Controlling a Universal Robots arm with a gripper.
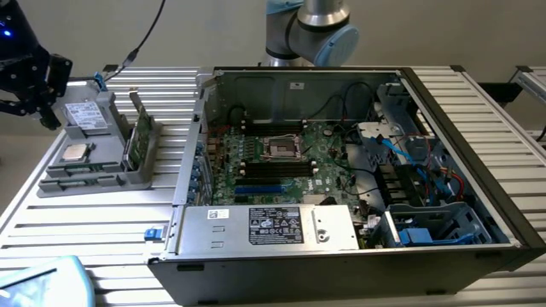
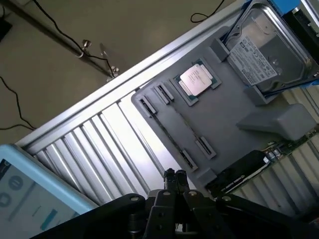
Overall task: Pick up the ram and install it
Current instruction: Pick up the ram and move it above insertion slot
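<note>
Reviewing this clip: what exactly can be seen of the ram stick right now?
The ram is a long, thin, flat green circuit board with what look like dark chips along its face. It stands roughly upright on its long edge in a slot of the grey holder tray, on the side nearer the tablet. Only the tray touches it, so it is not yet installed. The hand, shut and empty, is apart from it.

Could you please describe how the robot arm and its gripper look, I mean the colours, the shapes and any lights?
The arm is a round silver-grey tube with light blue caps at its joints. The gripper is black, made of angular linked bars that narrow into two slim fingers. In the exterior view a small blue light glows on the arm's black end.
</note>
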